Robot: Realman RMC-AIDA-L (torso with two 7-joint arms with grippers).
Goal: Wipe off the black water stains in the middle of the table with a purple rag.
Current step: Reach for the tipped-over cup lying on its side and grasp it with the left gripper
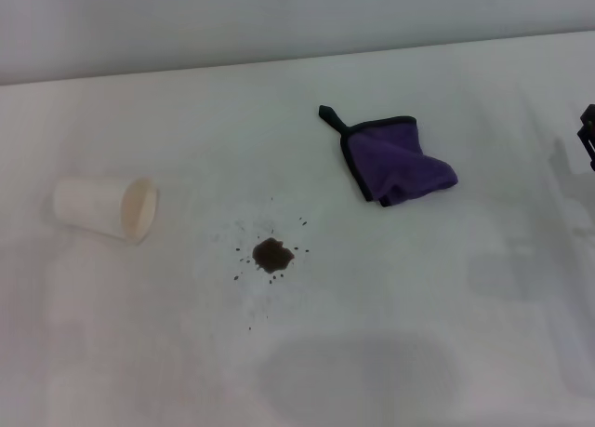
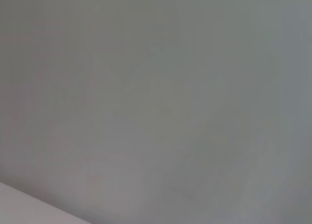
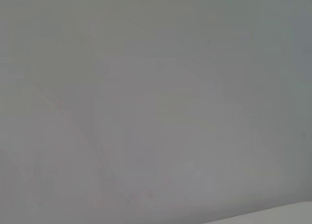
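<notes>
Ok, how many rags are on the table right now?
1. The purple rag lies crumpled on the table, apart from the black water stains, farther back and toward the robot's right. Wrist views show only plain surface; none appears hidden.

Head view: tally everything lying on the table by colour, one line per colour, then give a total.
White: 1, the paper cup lying on its side toward the left.
Purple: 1, the purple rag, crumpled, right of centre.
Brown-black: 1, the black water stains, a blot ringed by specks, in the middle of the table.
Total: 3.
</notes>
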